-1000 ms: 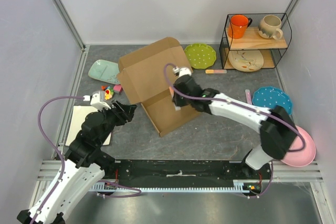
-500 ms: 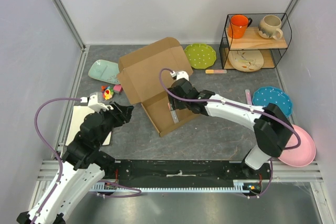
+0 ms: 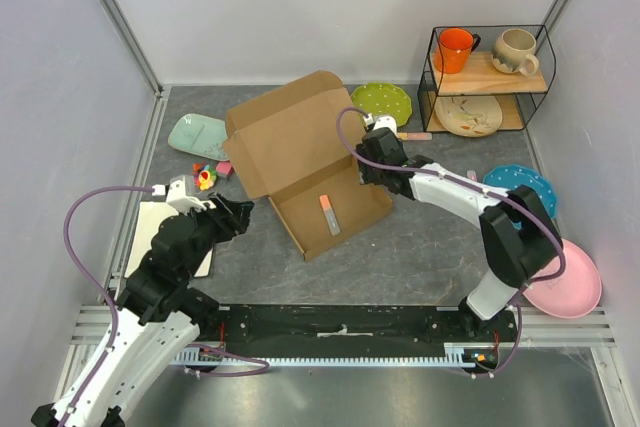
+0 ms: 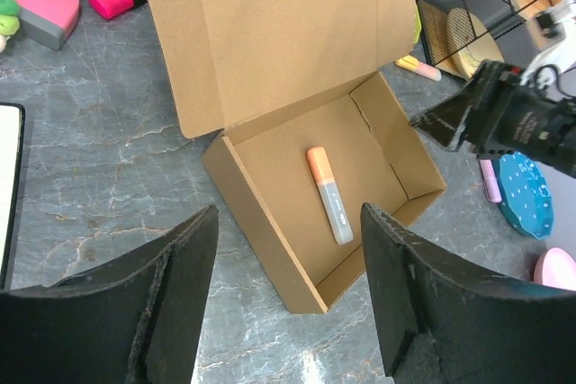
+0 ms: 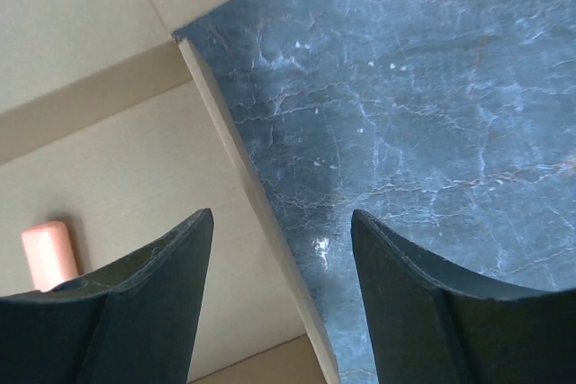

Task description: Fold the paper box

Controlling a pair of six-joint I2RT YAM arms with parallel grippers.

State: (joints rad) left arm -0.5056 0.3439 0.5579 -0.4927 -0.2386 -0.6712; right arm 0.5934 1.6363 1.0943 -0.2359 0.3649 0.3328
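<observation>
At 1 o'clock from our brown corrugated cardboard box (image 3: pixel 290 137): green dotted plate (image 3: pixel 381 105); orange-grey marker (image 3: pixel 329 213) inside; left gripper (image 4: pixel 288 213), right gripper (image 5: pixel 281 218) agape.

Brown paper box (image 3: pixel 300 162) lies open on the table (lid raised, tray upward)

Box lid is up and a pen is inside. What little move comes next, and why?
Probably the right gripper should rise to the lid's free edge and tip it down: the paper box stands open, the marker already lies inside, and that gripper is open and empty.
</observation>
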